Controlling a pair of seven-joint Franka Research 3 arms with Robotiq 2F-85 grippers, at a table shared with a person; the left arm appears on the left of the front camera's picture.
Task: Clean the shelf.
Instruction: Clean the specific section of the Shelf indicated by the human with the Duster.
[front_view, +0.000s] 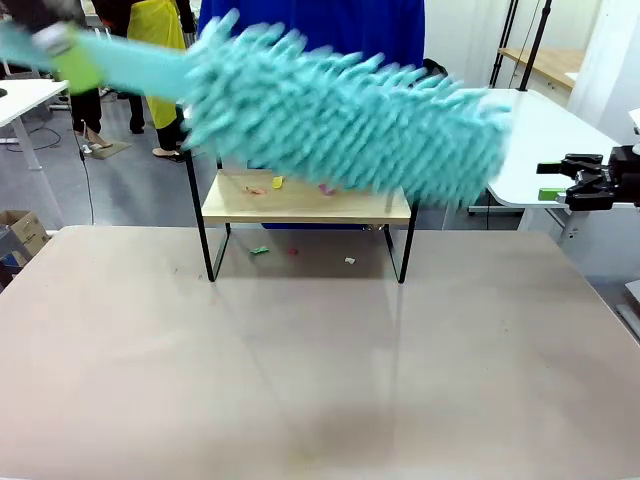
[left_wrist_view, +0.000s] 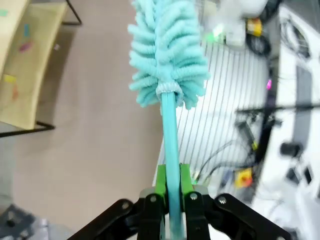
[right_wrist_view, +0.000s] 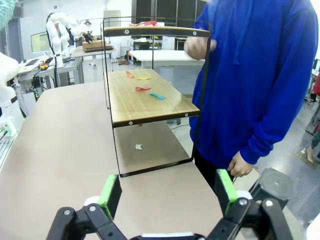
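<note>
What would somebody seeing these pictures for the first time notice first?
The fluffy turquoise microfibre duster lies blurred across the top of the front view, its handle clamped in the left gripper. Behind it stands the small two-tier shelf of light wood and black metal, with coloured scraps on its lower board and on the table beneath. A person in a blue hooded top stands beyond it.

Left pincer (left_wrist_view: 172, 176) clenched; right pincer (right_wrist_view: 167, 192) agape.
</note>
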